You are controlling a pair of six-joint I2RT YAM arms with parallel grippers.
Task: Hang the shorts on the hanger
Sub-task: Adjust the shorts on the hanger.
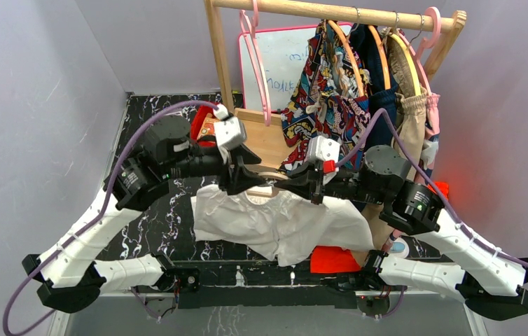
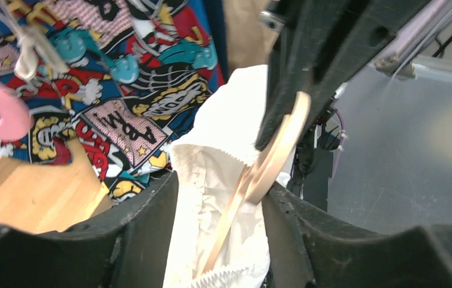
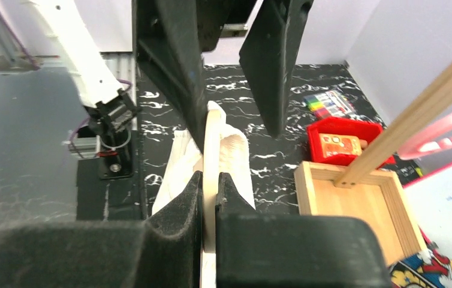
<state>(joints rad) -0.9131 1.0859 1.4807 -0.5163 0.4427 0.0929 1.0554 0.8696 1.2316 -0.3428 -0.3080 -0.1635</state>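
Observation:
The white shorts (image 1: 275,224) hang spread from the pale cream hanger (image 1: 265,187), held in the air between both grippers above the black marbled table. My right gripper (image 1: 297,190) is shut on the hanger's flat bar; in the right wrist view (image 3: 210,177) the jaws pinch the hanger (image 3: 211,138) edge-on, with the shorts (image 3: 235,156) draped below. My left gripper (image 1: 237,182) is open and straddles the hanger and the waistband. In the left wrist view (image 2: 220,183) the shorts (image 2: 211,174) and the hanger (image 2: 277,153) lie between the spread fingers.
A wooden clothes rack (image 1: 331,10) stands behind, carrying a pink hanger (image 1: 254,56), a comic-print garment (image 1: 324,105) and tan shorts (image 1: 408,112). Its wooden tray base (image 3: 355,198) lies on the table. A red bin (image 3: 343,135) and markers (image 3: 331,105) lie beyond; an orange item (image 1: 335,260) is near the front.

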